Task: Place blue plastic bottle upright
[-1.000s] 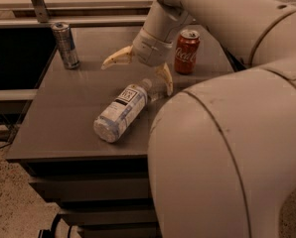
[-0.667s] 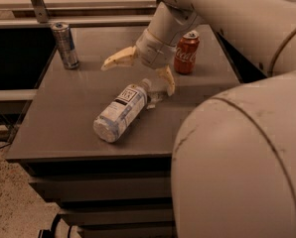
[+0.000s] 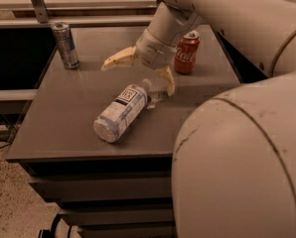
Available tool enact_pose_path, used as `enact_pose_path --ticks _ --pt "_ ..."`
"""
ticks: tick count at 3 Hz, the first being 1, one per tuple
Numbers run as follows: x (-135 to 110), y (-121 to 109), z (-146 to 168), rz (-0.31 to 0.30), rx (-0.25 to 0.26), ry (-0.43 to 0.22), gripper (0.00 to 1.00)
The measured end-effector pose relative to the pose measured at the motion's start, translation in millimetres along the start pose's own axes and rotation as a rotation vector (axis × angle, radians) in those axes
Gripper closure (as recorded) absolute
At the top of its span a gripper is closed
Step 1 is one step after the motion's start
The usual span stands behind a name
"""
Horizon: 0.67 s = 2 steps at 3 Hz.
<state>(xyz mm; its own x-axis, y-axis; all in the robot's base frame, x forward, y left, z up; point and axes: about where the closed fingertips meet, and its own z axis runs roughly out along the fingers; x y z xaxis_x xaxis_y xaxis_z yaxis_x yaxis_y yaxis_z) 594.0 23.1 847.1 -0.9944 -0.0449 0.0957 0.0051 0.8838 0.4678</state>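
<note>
One clear plastic water bottle with a pale blue-and-white label (image 3: 120, 112) lies on its side mid-way across the dark matte tabletop (image 3: 63, 118), white cap toward the claw (image 3: 138, 79). The claw hovers at the cap end, cream fingers spread wide, holding nothing.

Risks:
- The smooth round body may roll toward the front edge if nudged.
- The thin walls may buckle or slip under a pinch.
- The wrist could tip the red Coca-Cola can (image 3: 186, 52) just beside it.

The slim silver-blue can (image 3: 66, 46) stands well apart.

Dim warm light — soft shadow beneath pincer (image 3: 138, 78) over table (image 3: 73, 113)
</note>
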Motion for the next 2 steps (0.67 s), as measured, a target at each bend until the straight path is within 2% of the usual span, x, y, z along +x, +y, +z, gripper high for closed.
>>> enact_pose_path --ticks 1,2 --pt "0.1 0.4 -0.9 0.0 0.0 0.0 0.0" --pt "17.8 -0.1 -10.4 -0.084 -0.054 -0.051 0.0"
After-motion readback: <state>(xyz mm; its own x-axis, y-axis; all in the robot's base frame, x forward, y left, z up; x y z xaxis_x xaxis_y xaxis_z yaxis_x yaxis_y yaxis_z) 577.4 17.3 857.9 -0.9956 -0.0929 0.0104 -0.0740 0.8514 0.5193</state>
